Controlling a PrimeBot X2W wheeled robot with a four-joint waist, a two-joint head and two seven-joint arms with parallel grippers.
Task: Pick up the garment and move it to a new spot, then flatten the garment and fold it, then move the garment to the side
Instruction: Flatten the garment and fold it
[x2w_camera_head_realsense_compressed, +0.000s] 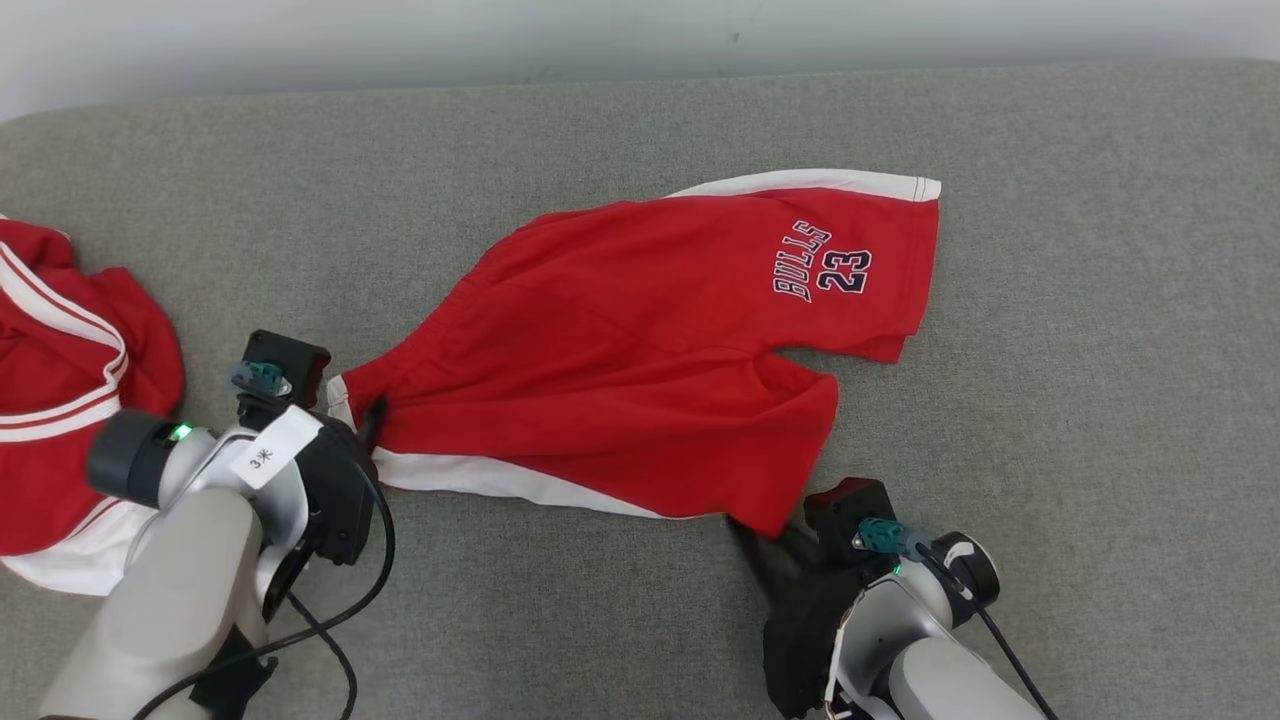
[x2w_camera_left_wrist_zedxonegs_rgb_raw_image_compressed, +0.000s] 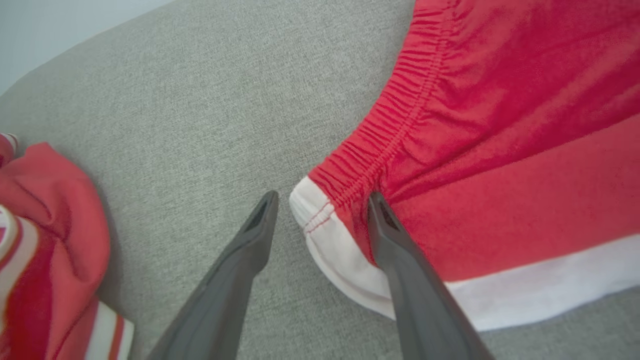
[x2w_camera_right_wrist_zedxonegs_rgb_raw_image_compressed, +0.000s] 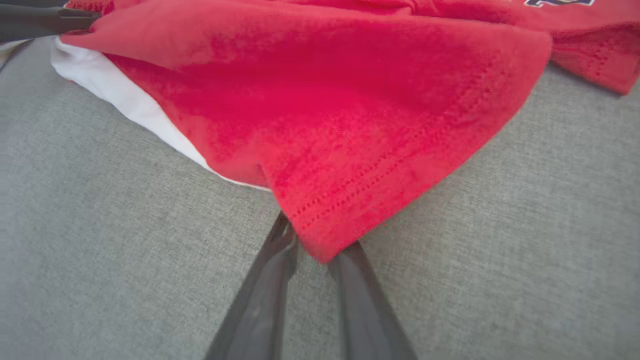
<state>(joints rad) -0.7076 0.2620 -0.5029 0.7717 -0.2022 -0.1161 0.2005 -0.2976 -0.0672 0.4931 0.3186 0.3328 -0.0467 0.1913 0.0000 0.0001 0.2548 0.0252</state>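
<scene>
On the grey cushion: left gripper wide, astride the shorts at waistband corner; right gripper narrow round hem corner, grip unclear. Probably corner holds for flattening.

Base: grey fabric surface, woven look, runs pretty much edge to edge
Middle: red shorts, lying mostly flat, white side stripes, "BULLS 23" print toward upper right, waistband end bunched at lower left
Left edge: second red garment, white-striped, crumpled in a heap, not touching the shorts
</scene>
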